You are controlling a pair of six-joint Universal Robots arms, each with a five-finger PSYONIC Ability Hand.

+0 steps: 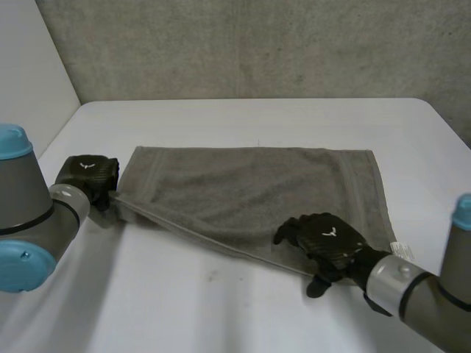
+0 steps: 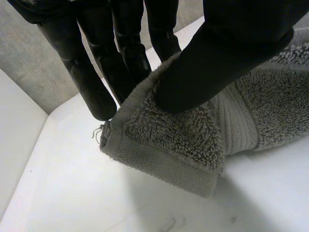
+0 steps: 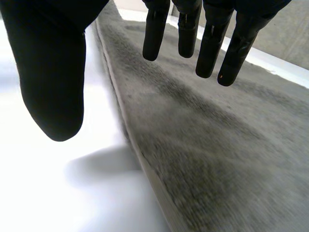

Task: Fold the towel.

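Left arm (image 1: 22,213) comes in at the table's (image 1: 243,118) left near corner, elbow bent, my left hand (image 1: 88,176) by the left edge, back of the hand up. It's clamped on the towel (image 1: 250,184) at its near left corner. In my left wrist view the thumb (image 2: 231,53) presses down on the pile and the fingers (image 2: 91,82) sit behind the hem, with the towel corner (image 2: 193,135) pinched between them, folded over and raised off the table (image 2: 72,193). The exact corner tip is hidden by my hand in the head view.

The towel is grey and spread flat across the table's middle, long sides running along the far edge. Its near edge rises off the table as a taut line from my left hand towards my right.

My right hand (image 1: 327,239) is over the towel's near edge, towards its right end, palm down. In my right wrist view the fingers (image 3: 212,43) hang straight and spread over the towel (image 3: 217,154). The thumb (image 3: 53,72) is well apart from them, over bare table (image 3: 58,193), and nothing is gripped. Can't tell if the fingertips touch the pile.

A small white tag (image 1: 401,251) sits at the towel's near right corner, partly hidden behind my right arm (image 1: 427,294), which is cut off at the near right corner.
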